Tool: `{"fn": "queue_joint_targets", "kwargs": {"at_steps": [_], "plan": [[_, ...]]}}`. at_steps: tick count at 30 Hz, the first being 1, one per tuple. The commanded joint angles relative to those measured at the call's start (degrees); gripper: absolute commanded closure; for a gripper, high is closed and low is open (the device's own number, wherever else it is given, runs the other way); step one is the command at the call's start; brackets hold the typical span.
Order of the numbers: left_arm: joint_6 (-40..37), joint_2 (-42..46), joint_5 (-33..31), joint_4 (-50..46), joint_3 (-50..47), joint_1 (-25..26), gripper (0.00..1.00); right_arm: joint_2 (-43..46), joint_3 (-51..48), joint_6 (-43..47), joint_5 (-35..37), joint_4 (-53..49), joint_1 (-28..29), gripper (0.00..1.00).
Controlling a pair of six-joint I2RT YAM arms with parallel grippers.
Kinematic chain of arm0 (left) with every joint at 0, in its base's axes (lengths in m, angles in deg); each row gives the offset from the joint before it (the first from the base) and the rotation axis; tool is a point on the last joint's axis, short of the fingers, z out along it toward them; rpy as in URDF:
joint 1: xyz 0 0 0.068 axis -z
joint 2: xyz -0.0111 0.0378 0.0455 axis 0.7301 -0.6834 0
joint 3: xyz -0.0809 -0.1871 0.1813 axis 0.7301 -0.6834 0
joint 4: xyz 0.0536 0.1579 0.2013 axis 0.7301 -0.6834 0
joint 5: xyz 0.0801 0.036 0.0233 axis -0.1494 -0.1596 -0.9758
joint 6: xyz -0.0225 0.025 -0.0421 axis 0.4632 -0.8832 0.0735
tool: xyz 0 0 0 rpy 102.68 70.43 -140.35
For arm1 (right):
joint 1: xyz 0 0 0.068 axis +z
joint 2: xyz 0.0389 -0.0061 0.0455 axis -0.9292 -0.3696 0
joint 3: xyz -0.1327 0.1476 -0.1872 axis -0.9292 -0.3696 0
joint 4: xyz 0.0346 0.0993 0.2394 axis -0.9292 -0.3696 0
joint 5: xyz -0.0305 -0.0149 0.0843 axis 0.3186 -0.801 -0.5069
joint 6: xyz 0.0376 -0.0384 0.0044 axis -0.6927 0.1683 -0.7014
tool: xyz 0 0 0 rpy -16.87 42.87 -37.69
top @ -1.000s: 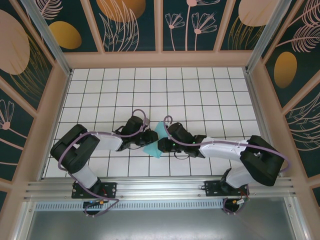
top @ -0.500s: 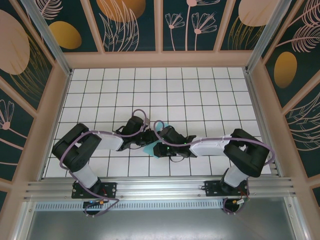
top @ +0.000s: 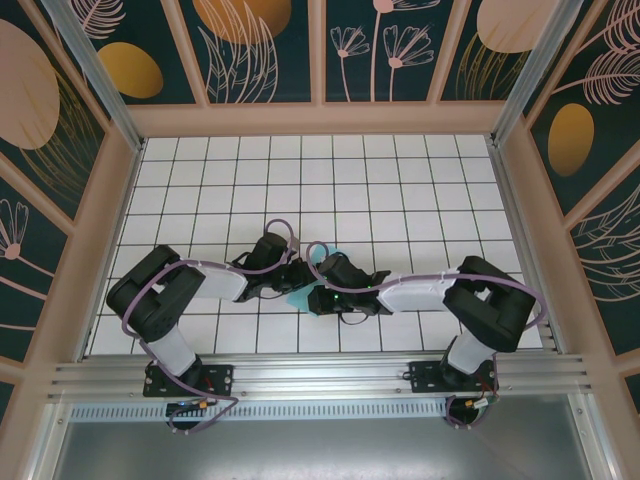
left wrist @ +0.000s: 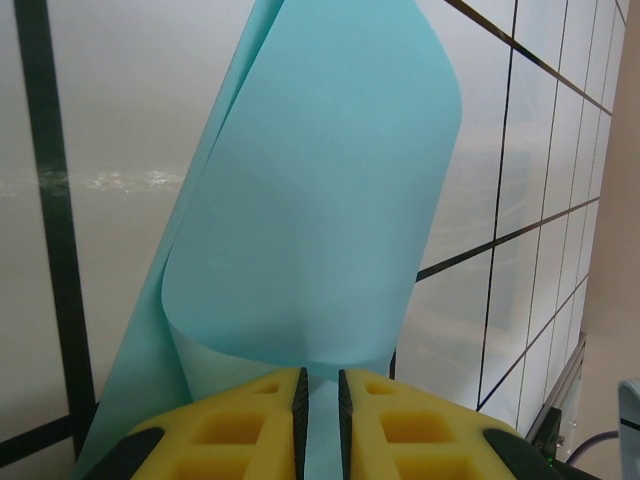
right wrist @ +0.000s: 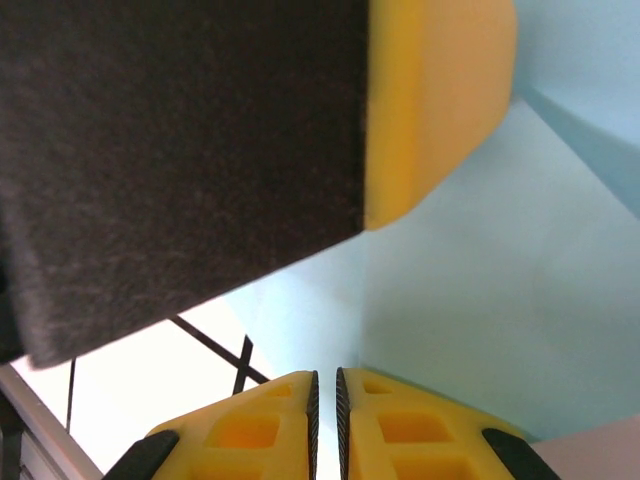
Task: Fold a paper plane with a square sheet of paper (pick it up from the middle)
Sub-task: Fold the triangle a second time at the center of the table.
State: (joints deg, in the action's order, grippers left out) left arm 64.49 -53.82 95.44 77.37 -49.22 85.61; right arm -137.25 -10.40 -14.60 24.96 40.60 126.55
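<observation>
Top view: the left arm (top: 200, 285) and right arm (top: 420, 292) converge mid-table (top: 400, 180) on the square sheet of paper (top: 299, 298).

Left wrist view: the left gripper (left wrist: 320, 400) is clamped on the sheet, which curls over loosely, not pressed flat.

Right wrist view: the right gripper (right wrist: 326, 410) is closed, apparently pinching the sheet's edge.

Progress: early. One fold is forming and the plane's remaining folds are outstanding. No container is involved.

Sheet of paper (left wrist: 320, 200) on the table (top: 400, 180), between left fingers (left wrist: 230, 430) and right fingers (right wrist: 250, 430) (towards the near edge)
</observation>
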Motion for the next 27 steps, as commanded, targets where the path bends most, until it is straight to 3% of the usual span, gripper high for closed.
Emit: {"fn": "queue_joint_targets", "kwargs": {"at_steps": [1,12,22,27], "plan": [[0.56,-0.66,0.38,1.52,0.5,0.45,0.82,-1.71,-0.35,0.64,1.0,-1.33,-0.33,0.84],[0.38,-3.25,-0.06,1.57,0.15,0.48,0.82,-2.48,-1.98,0.64,0.23,-0.39,-0.65,0.85],[0.73,-4.34,-1.27,0.78,-0.2,0.48,0.83,1.96,3.2,3.74,-2.15,-3.69,0.97,0.83],[0.95,-4.59,-1.64,0.61,-0.56,0.47,0.84,-0.8,3.93,3.98,-2.76,-4.81,0.82,0.83]]}}
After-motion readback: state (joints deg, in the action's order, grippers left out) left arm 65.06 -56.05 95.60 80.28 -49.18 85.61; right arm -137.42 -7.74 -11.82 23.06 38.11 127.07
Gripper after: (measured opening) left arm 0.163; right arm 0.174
